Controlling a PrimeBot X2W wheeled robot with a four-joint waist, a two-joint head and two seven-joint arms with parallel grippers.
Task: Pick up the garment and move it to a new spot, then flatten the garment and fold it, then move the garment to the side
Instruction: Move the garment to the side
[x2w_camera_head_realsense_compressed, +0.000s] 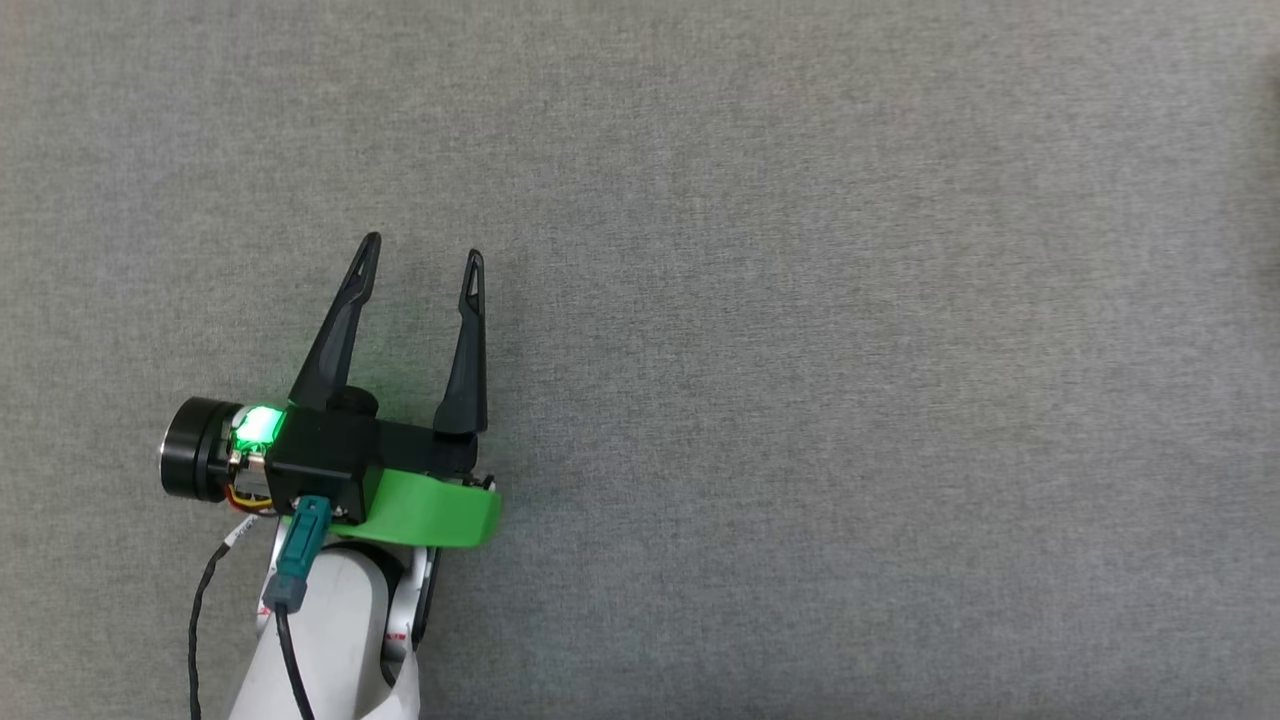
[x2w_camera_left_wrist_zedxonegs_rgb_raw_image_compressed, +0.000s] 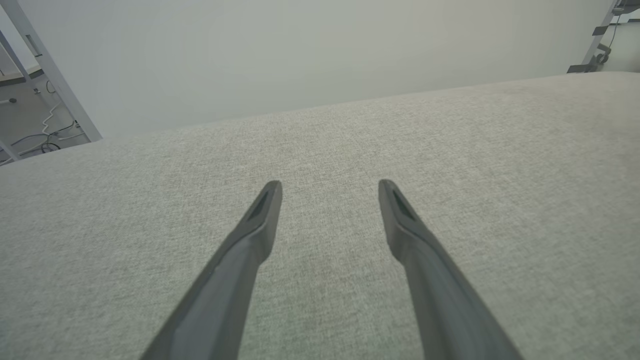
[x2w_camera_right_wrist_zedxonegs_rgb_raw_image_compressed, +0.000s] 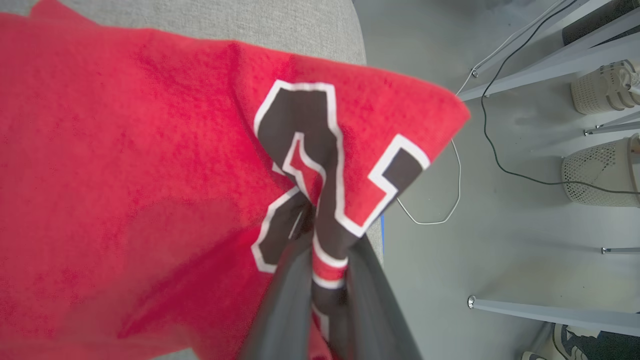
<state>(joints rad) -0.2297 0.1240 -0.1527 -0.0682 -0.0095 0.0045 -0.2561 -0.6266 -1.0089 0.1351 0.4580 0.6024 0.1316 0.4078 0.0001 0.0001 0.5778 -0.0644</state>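
The left tool (x2w_camera_head_realsense_compressed: 423, 246) hovers low over the grey counter (x2w_camera_head_realsense_compressed: 850, 300), its two fingers spread apart, released and gripping nothing. The right tool (x2w_camera_right_wrist_zedxonegs_rgb_raw_image_compressed: 327, 245) is clenched on the shirt (x2w_camera_right_wrist_zedxonegs_rgb_raw_image_compressed: 125, 150), pinching a bunch of cloth at the black, white-edged print. The red cloth spreads away from the fingers over the counter's rounded corner, one fold reaching past the edge above the floor (x2w_camera_right_wrist_zedxonegs_rgb_raw_image_compressed: 500, 240).
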